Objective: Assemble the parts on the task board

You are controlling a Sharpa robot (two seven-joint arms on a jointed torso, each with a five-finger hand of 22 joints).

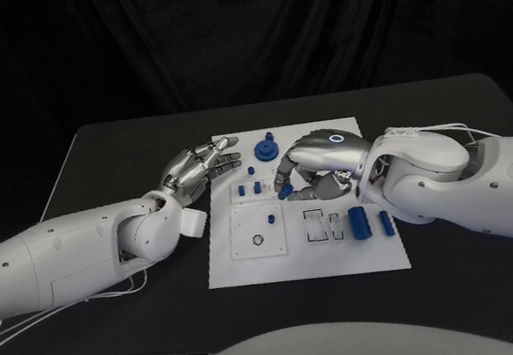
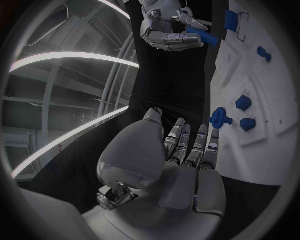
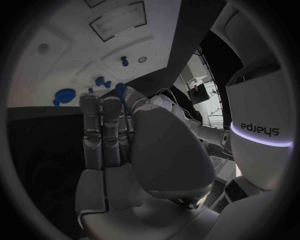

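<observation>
Transfer step: right robot hand (image 1: 310, 170) pinching a blue part (image 1: 285, 191) above the task board (image 1: 256, 270). Left robot hand (image 1: 199, 167) spread, holding nothing. Next: aligning with a free socket, then lowering

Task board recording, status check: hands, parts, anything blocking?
Left hand open, beside the task board's far-left corner. Right hand holds a blue part over the board's middle. Blue gear stands at the far edge. Nothing blocking.
</observation>
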